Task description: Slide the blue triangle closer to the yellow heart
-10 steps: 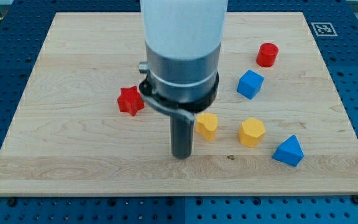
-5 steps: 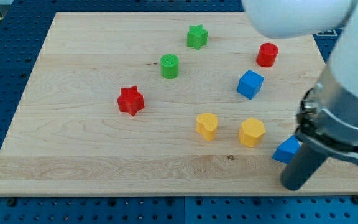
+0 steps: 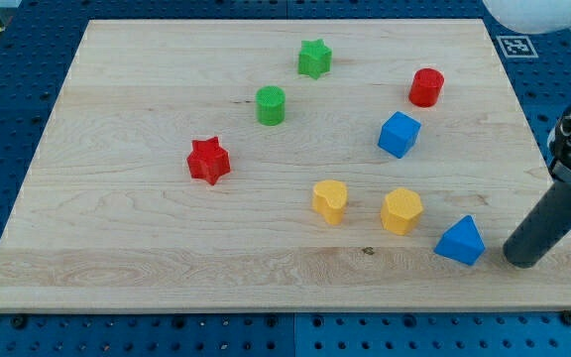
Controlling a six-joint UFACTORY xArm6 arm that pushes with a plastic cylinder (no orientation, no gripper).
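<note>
The blue triangle (image 3: 461, 241) lies near the board's bottom right. The yellow heart (image 3: 330, 200) sits to its left, with a yellow hexagon (image 3: 401, 211) between them. My tip (image 3: 524, 261) rests on the board just to the right of the blue triangle, a small gap apart from it, and slightly lower in the view.
A blue cube (image 3: 399, 134) and a red cylinder (image 3: 426, 87) stand above the triangle at the right. A red star (image 3: 208, 160), a green cylinder (image 3: 271, 104) and a green star (image 3: 314, 59) lie further left. The wooden board's right edge (image 3: 563, 238) is close to my tip.
My tip swept from left of the yellow heart across the bottom of the board to the right side of the blue triangle. The blocks have not moved.
</note>
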